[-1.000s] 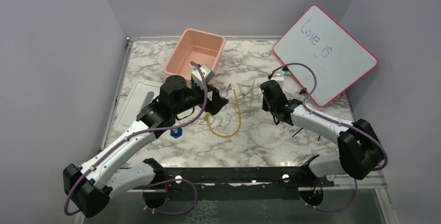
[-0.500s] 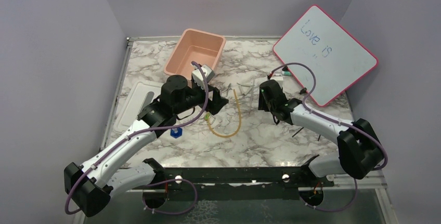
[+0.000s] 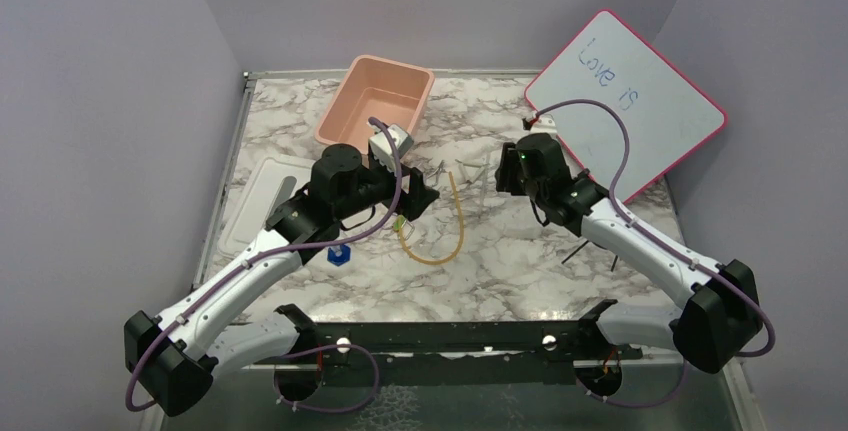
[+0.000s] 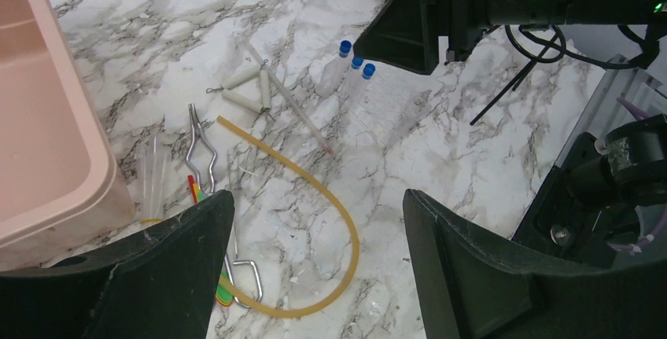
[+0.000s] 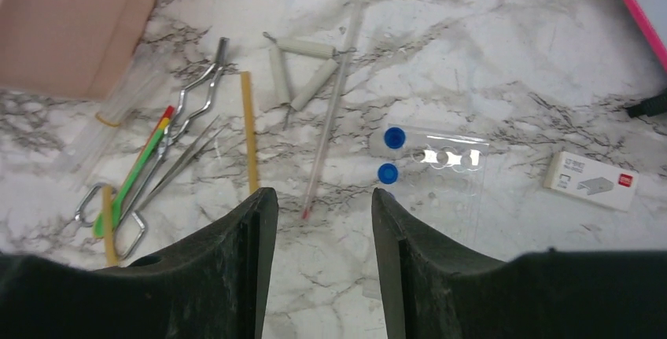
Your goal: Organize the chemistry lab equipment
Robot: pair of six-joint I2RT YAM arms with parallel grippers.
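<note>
Left gripper hung wide open, empty, above the amber tube. Right gripper gaped too, nothing held, over the blue-capped vials.

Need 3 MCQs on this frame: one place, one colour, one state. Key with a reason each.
1. Where does the amber tube lie? A in the pink tub; B on the table; C on the whiteboard.
2. What colour are the vial caps? A red; B blue; C yellow.
3. How is the right gripper? A shut on the tube; B shut, empty; C open, empty.
Key: 1 B, it curves across bare marble; 2 B, both wrist views show blue caps; 3 C, its jaws stand apart with only tabletop between.
</note>
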